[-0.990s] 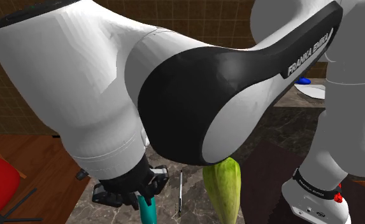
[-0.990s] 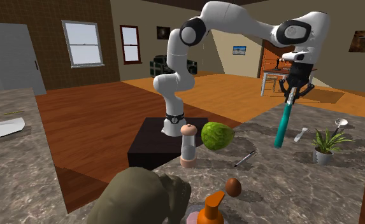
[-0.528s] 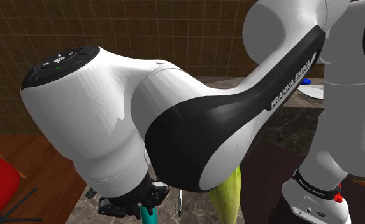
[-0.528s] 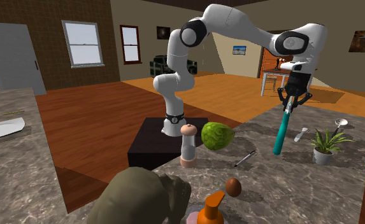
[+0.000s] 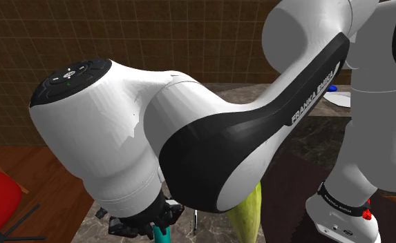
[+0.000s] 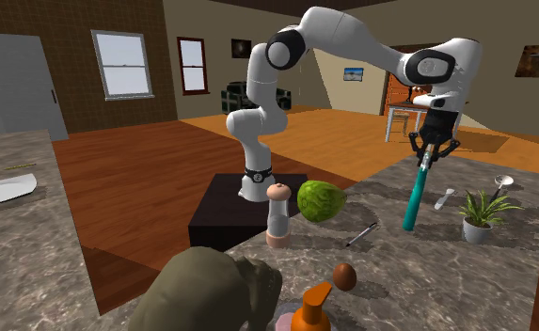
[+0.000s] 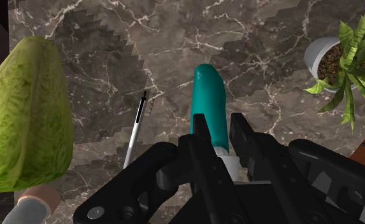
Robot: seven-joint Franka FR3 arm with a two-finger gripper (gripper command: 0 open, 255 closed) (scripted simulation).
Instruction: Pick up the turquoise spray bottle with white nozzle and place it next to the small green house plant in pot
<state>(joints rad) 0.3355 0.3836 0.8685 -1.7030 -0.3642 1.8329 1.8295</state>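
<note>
We see the pincer [image 6: 428, 155] clamped on the top end of the turquoise spray bottle [image 6: 413, 199]. In the wrist view its two black fingers [image 7: 202, 146] press on either side of the white nozzle. The bottle hangs upright below the pincer, body downward, over the dark marbled table [image 6: 427, 282]. We cannot tell whether its base touches the table.

In the second exterior view the small green house plant [image 6: 484, 205] stands in its white pot [image 6: 477, 233] near the bottle, on that view's right and apart from it. Beyond the plant a metal spoon [image 6: 502, 181] lies on the table.

On the bottle's other side a thin pen [image 6: 361, 235] lies flat on the table, and past it sits a green leafy head [image 6: 321, 200]. Just beside the leafy head, on that view's left, stands a tall grinder [image 6: 277, 214] with a pale body. Closer to that camera we make out a small brown egg-shaped thing [image 6: 344, 275] and an orange bottle top [image 6: 311, 308].

The white arm [image 5: 210, 138] arches from its dark stand [image 6: 222, 214] over the table to the bottle. In the shoulder view its white and black links loom close. Under them, at the lower edge, we see the pincer with the bottle's turquoise top, and the leafy head just to that view's right.
</note>
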